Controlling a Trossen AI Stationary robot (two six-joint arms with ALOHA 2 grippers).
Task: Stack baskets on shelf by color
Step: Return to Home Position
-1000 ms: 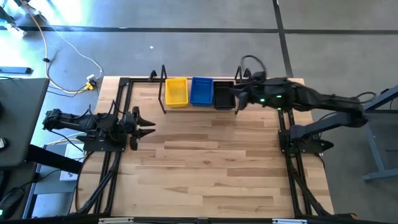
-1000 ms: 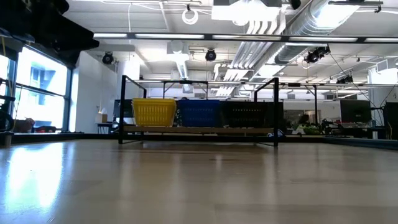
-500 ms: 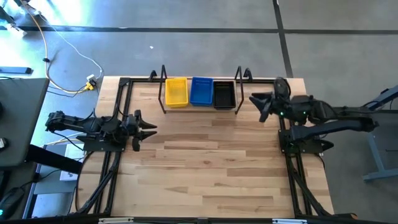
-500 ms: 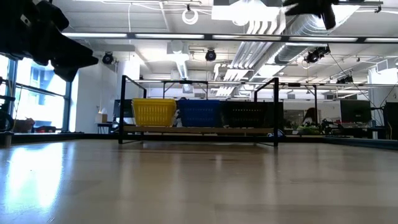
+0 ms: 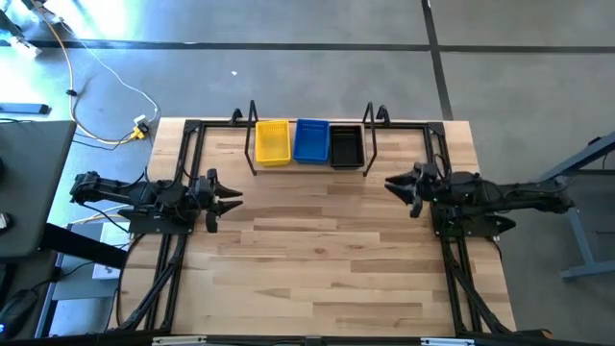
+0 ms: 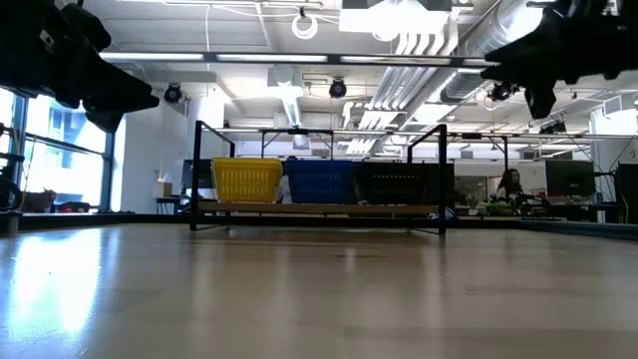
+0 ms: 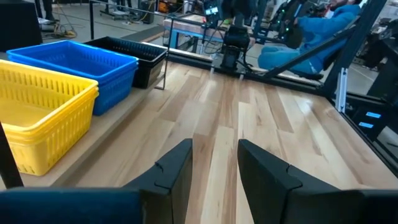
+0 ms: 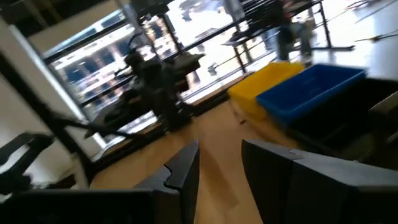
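Observation:
The shelf (image 5: 309, 165) stands at the table's far edge, a light plank between black wire end frames. On it rest three stacks of baskets side by side: yellow (image 5: 272, 142), blue (image 5: 311, 140), black (image 5: 346, 146). The low view shows them in a row, yellow (image 6: 246, 180), blue (image 6: 321, 181), black (image 6: 394, 182). My left gripper (image 5: 229, 198) hovers open over the table's left side, holding nothing. My right gripper (image 5: 392, 185) hovers open over the right side, near the shelf's right end, holding nothing. Both wrist views show open fingers, left (image 7: 214, 165) and right (image 8: 219, 163).
Black rails (image 5: 178, 240) run along the table's left and right sides under each arm. The wooden tabletop (image 5: 317, 259) stretches bare toward the near edge. A yellow cable (image 5: 106, 86) lies on the floor beyond the far-left corner. A person (image 6: 513, 184) shows far off in the room.
My right gripper has drawn back from the black baskets on the shelf, moving toward the table's right and near edges and sinking lower, its fingers empty. My left gripper has sunk slightly lower. The baskets have stayed in place.

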